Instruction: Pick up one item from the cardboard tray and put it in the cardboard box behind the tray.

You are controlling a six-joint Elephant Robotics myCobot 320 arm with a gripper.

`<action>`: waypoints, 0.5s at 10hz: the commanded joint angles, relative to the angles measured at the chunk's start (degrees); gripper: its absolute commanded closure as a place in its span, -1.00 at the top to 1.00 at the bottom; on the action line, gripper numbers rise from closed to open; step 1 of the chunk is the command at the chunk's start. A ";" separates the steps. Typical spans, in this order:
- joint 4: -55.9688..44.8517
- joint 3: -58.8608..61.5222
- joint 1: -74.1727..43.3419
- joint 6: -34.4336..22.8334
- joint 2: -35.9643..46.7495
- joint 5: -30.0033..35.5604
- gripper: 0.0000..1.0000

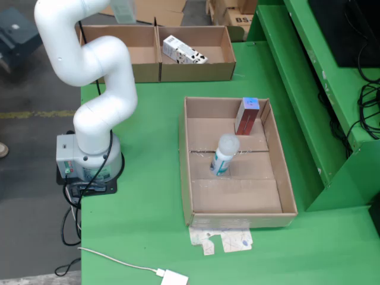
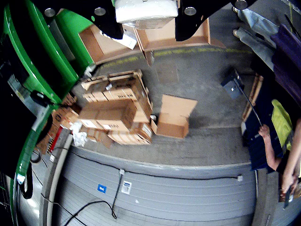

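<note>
The cardboard tray [image 1: 237, 205] lies on the green table. In it a white bottle with a teal label [image 1: 224, 154] stands near the middle and a red box with a blue top [image 1: 247, 116] stands at the far right corner. Behind it are two open cardboard boxes: the left one [image 1: 127, 53] looks empty, the right one [image 1: 205, 68] holds a white black-patterned carton [image 1: 184, 51]. My gripper [image 2: 146, 14] is raised at the top edge of the fixed view [image 1: 123, 9], near the left box. Its black fingers [image 2: 106, 21] close on a white rounded item [image 2: 146, 10].
The white arm base [image 1: 89, 157] stands at the table's left edge. A white cable and adapter [image 1: 172, 277] lie at the front edge, and a paper scrap [image 1: 222, 240] lies before the tray. A green shelf [image 1: 309, 89] rises on the right. Stacked cartons [image 2: 117, 113] sit on the floor.
</note>
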 commanded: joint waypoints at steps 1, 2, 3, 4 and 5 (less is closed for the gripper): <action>2.42 1.05 -0.17 -2.62 1.11 -0.58 -1.00; 4.15 1.05 -1.95 -4.53 0.38 -0.08 -1.00; 5.52 1.05 -4.29 -6.34 -0.80 0.79 -1.00; 6.44 1.05 -6.46 -7.74 -2.52 2.03 -1.00; 5.89 1.05 -9.07 -8.04 -4.67 4.53 -1.00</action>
